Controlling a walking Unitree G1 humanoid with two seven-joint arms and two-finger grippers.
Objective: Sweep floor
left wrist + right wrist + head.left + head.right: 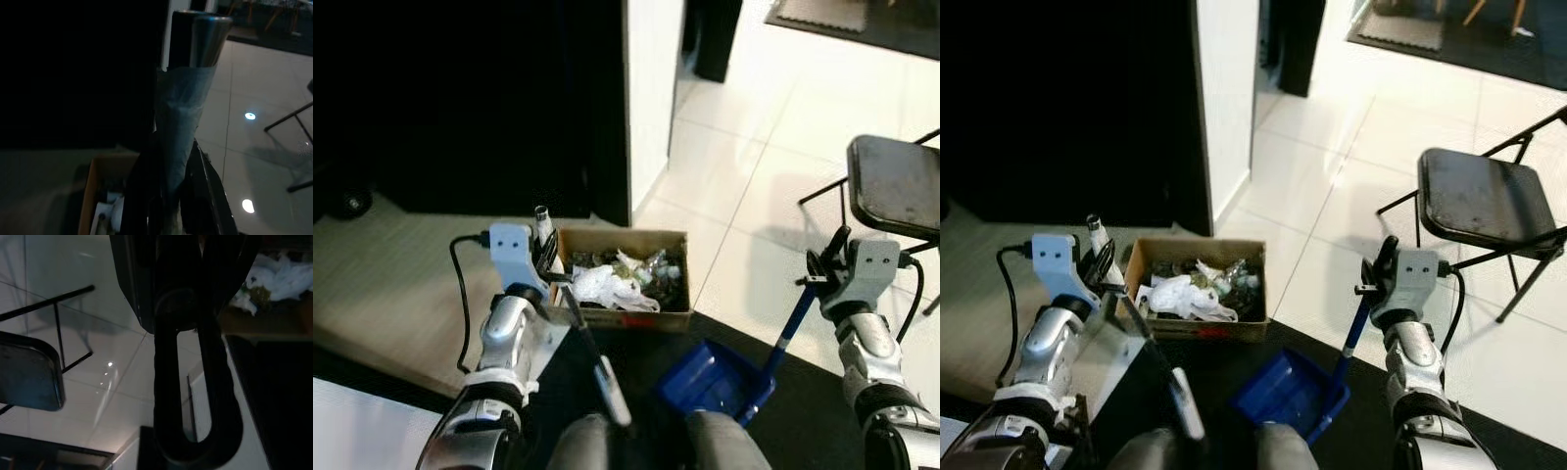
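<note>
Left gripper (546, 257) jaws pinching broom handle (592, 354), right gripper (824, 266) clamping dustpan (720, 380)

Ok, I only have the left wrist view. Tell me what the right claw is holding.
Observer: The right claw grips the handle of a blue dustpan.
Operator: Now tell me what's in the cardboard box.
Observer: The cardboard box is full of crumpled white paper and other rubbish.
Operator: Identify those thin legs on the tiles.
Observer: They belong to a black folding chair, on the robot's right.
</note>
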